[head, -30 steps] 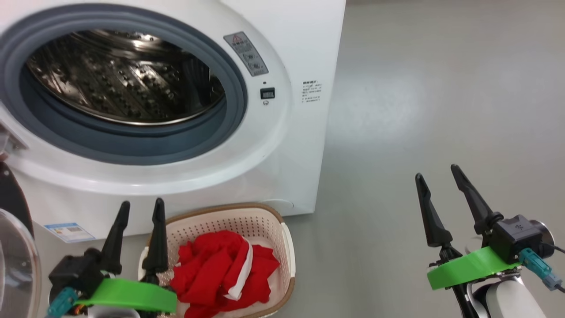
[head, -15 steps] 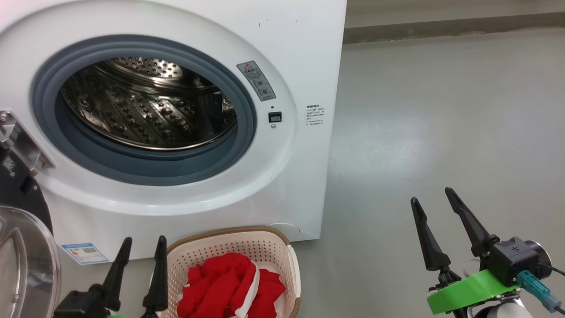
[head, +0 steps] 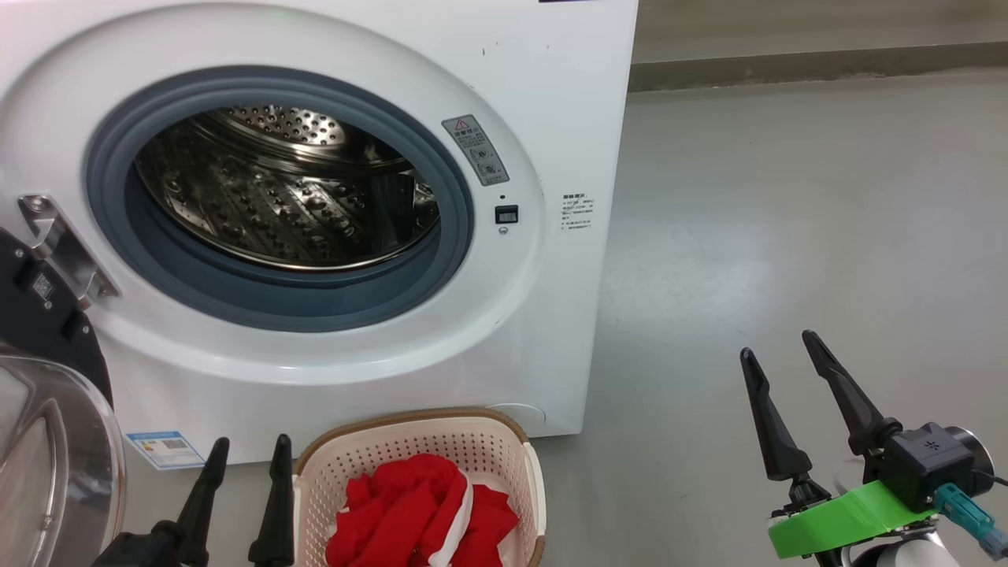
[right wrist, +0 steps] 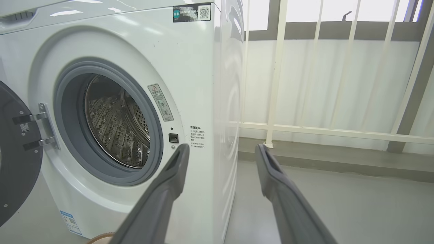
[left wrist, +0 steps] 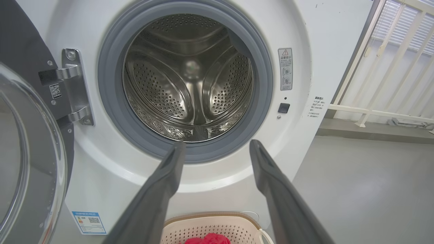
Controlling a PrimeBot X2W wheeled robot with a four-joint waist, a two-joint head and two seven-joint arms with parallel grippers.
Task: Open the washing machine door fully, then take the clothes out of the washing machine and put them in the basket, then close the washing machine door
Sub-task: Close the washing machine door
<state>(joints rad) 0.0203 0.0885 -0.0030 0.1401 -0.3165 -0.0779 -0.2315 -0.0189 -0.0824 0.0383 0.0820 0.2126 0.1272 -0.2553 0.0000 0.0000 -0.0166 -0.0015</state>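
The white washing machine (head: 551,94) stands ahead, its steel drum (head: 291,197) bare. Swung wide to the left is the washing machine door (head: 47,441), its black rim and clear glass bowl showing in the left wrist view too (left wrist: 30,152). On the floor in front sits the cream basket (head: 504,449) with the red clothes (head: 425,512) in it. My left gripper (head: 246,449) is open just left of the basket, holding nothing. My right gripper (head: 776,346) is open over bare floor at the right. In the left wrist view the basket (left wrist: 190,230) lies below the fingers (left wrist: 169,169).
Grey floor (head: 787,197) spreads to the right of the machine. A low ledge and a white railing (right wrist: 339,132) stand behind it. The door's metal hinge (head: 63,244) juts from the machine's left side.
The head camera has tilted up and shifted, so the machine, basket and left gripper sit lower in the picture. Both grippers stay open and nothing was picked up or let go.
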